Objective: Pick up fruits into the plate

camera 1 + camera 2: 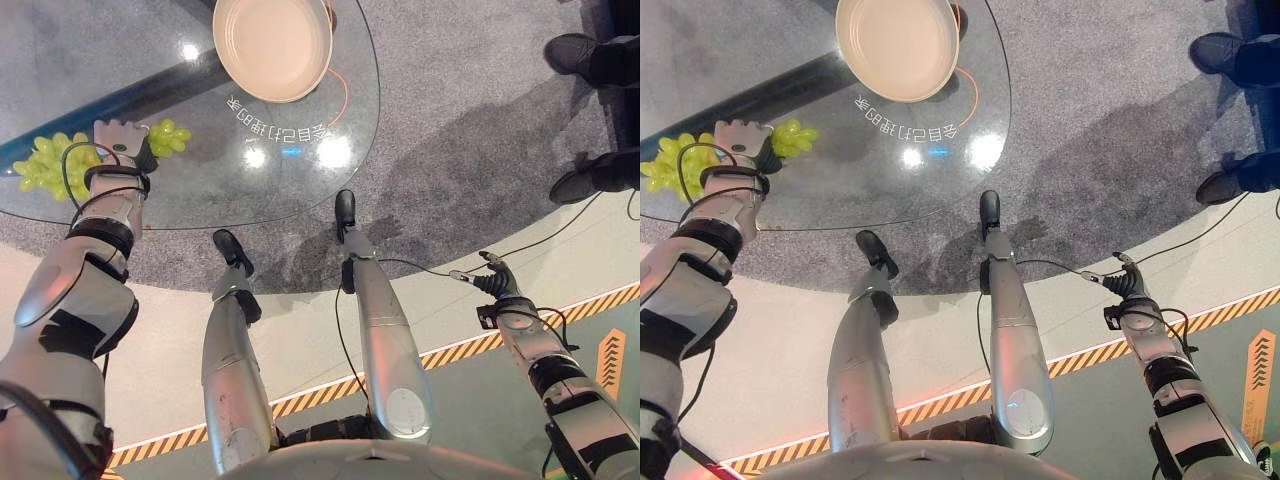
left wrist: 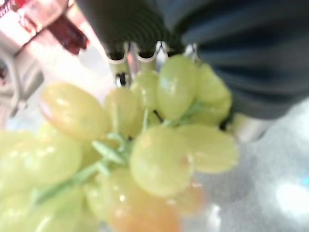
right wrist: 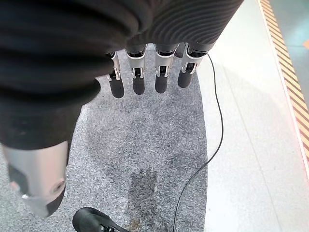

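A bunch of green grapes lies at the left edge of the round glass table. My left hand sits on top of the bunch, fingers curled down into it, and some grapes stick out on its right side. In the left wrist view the grapes press right up against the palm. An empty cream plate stands at the table's right side, well to the right of the hand. My right hand hangs low beside the table, over the floor, with its fingers relaxed and empty.
A person's dark shoes rest on the grey carpet at the far right. A yellow-and-black striped line crosses the floor near my right arm. White lettering is printed on the glass below the plate.
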{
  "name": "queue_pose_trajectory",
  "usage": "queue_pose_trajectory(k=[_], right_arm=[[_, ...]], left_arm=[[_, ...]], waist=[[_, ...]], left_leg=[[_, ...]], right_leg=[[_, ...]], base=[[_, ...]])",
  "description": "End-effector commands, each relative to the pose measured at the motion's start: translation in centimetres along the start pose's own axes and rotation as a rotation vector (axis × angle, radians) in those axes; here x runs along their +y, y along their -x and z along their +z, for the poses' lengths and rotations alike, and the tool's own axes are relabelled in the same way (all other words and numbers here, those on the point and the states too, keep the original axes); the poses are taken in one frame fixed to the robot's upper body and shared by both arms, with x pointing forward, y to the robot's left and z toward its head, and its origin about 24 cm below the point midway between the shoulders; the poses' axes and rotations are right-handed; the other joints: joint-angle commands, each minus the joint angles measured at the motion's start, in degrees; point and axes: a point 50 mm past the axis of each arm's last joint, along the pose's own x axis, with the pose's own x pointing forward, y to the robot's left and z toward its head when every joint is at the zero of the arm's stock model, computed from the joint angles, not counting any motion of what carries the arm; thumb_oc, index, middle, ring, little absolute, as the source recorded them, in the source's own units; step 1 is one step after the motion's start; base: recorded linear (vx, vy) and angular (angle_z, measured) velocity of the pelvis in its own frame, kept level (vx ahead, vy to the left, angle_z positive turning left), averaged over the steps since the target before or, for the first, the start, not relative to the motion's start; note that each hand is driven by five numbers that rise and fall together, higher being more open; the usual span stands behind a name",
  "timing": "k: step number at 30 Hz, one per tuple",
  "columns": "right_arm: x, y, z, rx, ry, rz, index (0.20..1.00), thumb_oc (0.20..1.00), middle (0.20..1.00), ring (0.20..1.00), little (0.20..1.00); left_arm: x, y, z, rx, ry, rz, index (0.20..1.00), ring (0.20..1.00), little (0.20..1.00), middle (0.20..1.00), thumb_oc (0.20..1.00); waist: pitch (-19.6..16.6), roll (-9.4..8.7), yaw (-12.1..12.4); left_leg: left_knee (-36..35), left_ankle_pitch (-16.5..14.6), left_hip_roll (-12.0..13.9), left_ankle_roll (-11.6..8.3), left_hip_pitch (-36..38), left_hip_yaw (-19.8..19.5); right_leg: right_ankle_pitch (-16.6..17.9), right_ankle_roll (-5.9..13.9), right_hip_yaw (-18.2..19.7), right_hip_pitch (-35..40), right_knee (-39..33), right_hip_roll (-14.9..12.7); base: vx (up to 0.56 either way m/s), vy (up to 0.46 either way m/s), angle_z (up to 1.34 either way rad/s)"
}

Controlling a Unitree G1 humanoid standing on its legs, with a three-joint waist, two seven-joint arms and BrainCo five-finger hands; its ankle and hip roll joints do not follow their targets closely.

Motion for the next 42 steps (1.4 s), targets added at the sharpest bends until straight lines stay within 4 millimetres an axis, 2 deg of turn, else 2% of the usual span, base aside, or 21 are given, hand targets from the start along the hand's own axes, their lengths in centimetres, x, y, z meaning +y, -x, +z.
queue_pose_trajectory(k=[1, 7, 8, 11, 12, 14, 16, 19, 24, 26, 28, 29, 31, 37, 42], right_arm=[[-1.4, 0.6, -1.6, 0.041, 0.002, -0.040, 1.000, 1.000, 1.000, 1.000, 1.000], [-0.9, 0.8, -1.2, 0.010, -0.026, -0.023, 1.000, 1.000, 1.000, 1.000, 1.000], [-0.3, 1.0, -0.8, -0.024, -0.052, 0.008, 1.000, 1.000, 1.000, 1.000, 1.000], [1.0, 1.6, -0.3, -0.082, -0.101, 0.060, 1.000, 1.000, 1.000, 1.000, 1.000], [1.2, 1.7, -0.2, -0.086, -0.109, 0.069, 1.000, 1.000, 1.000, 1.000, 1.000], [2.0, 2.3, -0.6, -0.075, -0.148, 0.082, 1.000, 1.000, 1.000, 1.000, 1.000], [2.3, 2.5, -0.7, -0.076, -0.180, 0.097, 1.000, 1.000, 1.000, 1.000, 1.000], [3.0, 2.8, -0.1, -0.106, -0.213, 0.123, 1.000, 1.000, 1.000, 1.000, 1.000], [4.9, 4.2, 0.4, -0.148, -0.208, 0.212, 1.000, 1.000, 1.000, 1.000, 1.000], [5.3, 4.8, 0.3, -0.160, -0.196, 0.256, 1.000, 1.000, 1.000, 1.000, 1.000], [5.5, 5.0, 0.4, -0.164, -0.189, 0.276, 1.000, 1.000, 1.000, 1.000, 1.000], [6.2, 5.7, 0.4, -0.168, -0.175, 0.365, 1.000, 1.000, 1.000, 1.000, 1.000], [6.9, 6.3, 0.6, -0.175, -0.161, 0.470, 1.000, 1.000, 1.000, 1.000, 1.000], [8.1, 7.1, 2.8, -0.230, -0.109, 0.648, 1.000, 1.000, 1.000, 1.000, 1.000], [8.2, 7.2, 4.9, -0.307, -0.039, 0.750, 1.000, 1.000, 1.000, 1.000, 1.000]], left_arm=[[-3.7, 1.4, -3.4, 0.147, 0.019, -0.132, 0.200, 0.200, 0.200, 0.200, 0.200], [-4.0, 1.7, -3.3, 0.172, 0.195, -0.043, 0.200, 0.200, 0.200, 0.200, 0.200], [-4.1, 1.9, -3.3, 0.193, 0.320, 0.007, 0.200, 0.200, 0.200, 0.200, 0.200], [-4.1, 2.1, -3.3, 0.204, 0.519, 0.080, 0.200, 0.200, 0.200, 0.200, 0.200], [-4.1, 2.2, -3.3, 0.206, 0.551, 0.089, 0.200, 0.200, 0.200, 0.200, 0.200], [-4.7, 2.8, -3.4, 0.251, 0.739, 0.131, 0.200, 0.200, 0.200, 0.200, 0.200], [-5.5, 3.4, -3.2, 0.254, 0.796, 0.137, 0.200, 0.200, 0.200, 0.200, 0.200], [-7.6, 4.9, -2.4, 0.262, 0.877, 0.112, 0.200, 0.200, 0.200, 0.200, 0.200], [-12.2, 9.2, -0.3, 0.258, 0.950, 0.014, 0.200, 0.200, 0.200, 0.200, 0.200], [-13.1, 10.5, 0.3, 0.247, 0.987, 0.004, 0.200, 0.200, 0.200, 0.200, 0.200], [-13.3, 10.9, 0.6, 0.240, 0.995, 0.001, 0.200, 0.200, 0.200, 0.200, 0.200], [-13.4, 11.9, 1.2, 0.194, 1.052, -0.011, 0.200, 0.200, 0.200, 0.200, 0.200], [-12.6, 12.6, 1.8, 0.093, 1.117, 0.002, 0.200, 0.200, 0.200, 0.200, 0.200], [-7.8, 13.0, 2.9, -0.233, 1.175, 0.086, 0.200, 0.200, 0.200, 0.200, 0.200], [-5.5, 13.1, 3.7, -0.362, 1.228, 0.082, 0.200, 0.200, 0.200, 0.200, 0.200]], waist=[[-1.2, -2.69, 0.3], [-1.2, -2.76, 0.6], [-1.2, -2.66, 0.9], [-1.2, -2.34, 1.6], [-1.2, -2.24, 1.7], [-1.2, -1.55, 2.5], [-1.2, -0.96, 3.1], [-2.2, 0.26, 4.1], [-7.1, 1.60, 5.4], [-8.8, 1.91, 5.7], [-9.5, 1.99, 5.8], [-12.2, 2.36, 6.6], [-14.7, 2.82, 7.4], [-20.9, 2.84, 10.1], [-22.7, 2.58, 11.4]], left_leg=[[2.5, -4.4, -4.5, 0.59, -2.1, 0.9], [1.6, -4.2, -4.7, 0.59, -0.2, 0.8], [1.2, -4.2, -4.8, 0.56, 1.1, 0.8], [-0.2, -4.1, -4.9, 0.39, 4.5, 0.9], [-0.5, -4.1, -4.9, 0.36, 5.2, 1.0], [-2.0, -4.0, -4.8, 0.22, 9.6, 1.3], [-3.1, -3.9, -4.7, 0.17, 12.9, 1.8], [-5.1, -3.5, -5.0, -0.02, 16.7, 1.7], [-10.8, -2.5, -5.3, -0.28, 25.8, 1.7], [-12.8, -1.8, -5.3, -0.50, 28.1, 1.6], [-13.4, -1.6, -5.2, -0.60, 29.0, 1.6], [-16.1, -1.2, -5.1, -0.86, 33.0, 1.5], [-18.0, -0.7, -5.0, -0.99, 36.4, 1.5], [-19.2, -1.0, -3.9, -0.69, 41.7, 1.3], [-20.0, -1.5, -3.3, -0.76, 44.6, 0.8]], right_leg=[[-2.7, -0.15, -0.9, 0.4, 1.1, 4.9], [-3.1, -0.28, -0.9, 2.2, 0.8, 5.2], [-3.5, -0.25, -0.9, 3.4, 0.7, 5.2], [-4.0, 0.00, -1.4, 6.7, 0.0, 4.6], [-4.1, 0.07, -1.5, 7.4, -0.2, 4.5], [-4.8, 0.49, -2.3, 11.3, -1.0, 3.5], [-5.4, 0.77, -3.2, 14.4, -1.4, 2.6], [-6.0, 1.09, -4.2, 18.0, -2.3, 1.5], [-5.8, 2.33, -5.2, 27.1, -6.4, -0.7], [-5.2, 2.52, -5.7, 29.8, -8.4, -1.1], [-5.1, 2.68, -5.9, 30.9, -9.1, -1.2], [-4.8, 3.08, -7.0, 35.6, -11.8, -1.8], [-4.6, 3.25, -8.1, 39.5, -13.8, -2.1], [-4.6, 3.19, -10.4, 45.8, -15.1, -2.8], [-4.4, 3.27, -11.2, 49.1, -16.7, -2.7]], base=[[-0.07, -0.027, 0.01], [-0.01, -0.004, 0.00], [0.00, 0.000, 0.00], [0.00, 0.000, 0.00], [0.00, 0.000, 0.00], [0.02, -0.013, 0.06], [0.02, 0.003, 0.06], [0.02, 0.009, 0.01], [0.10, 0.029, 0.04], [0.05, 0.033, 0.04], [0.06, 0.020, 0.09], [0.17, 0.039, 0.04], [0.13, 0.027, 0.05], [0.11, -0.035, 0.14], [0.07, -0.043, 0.01]])
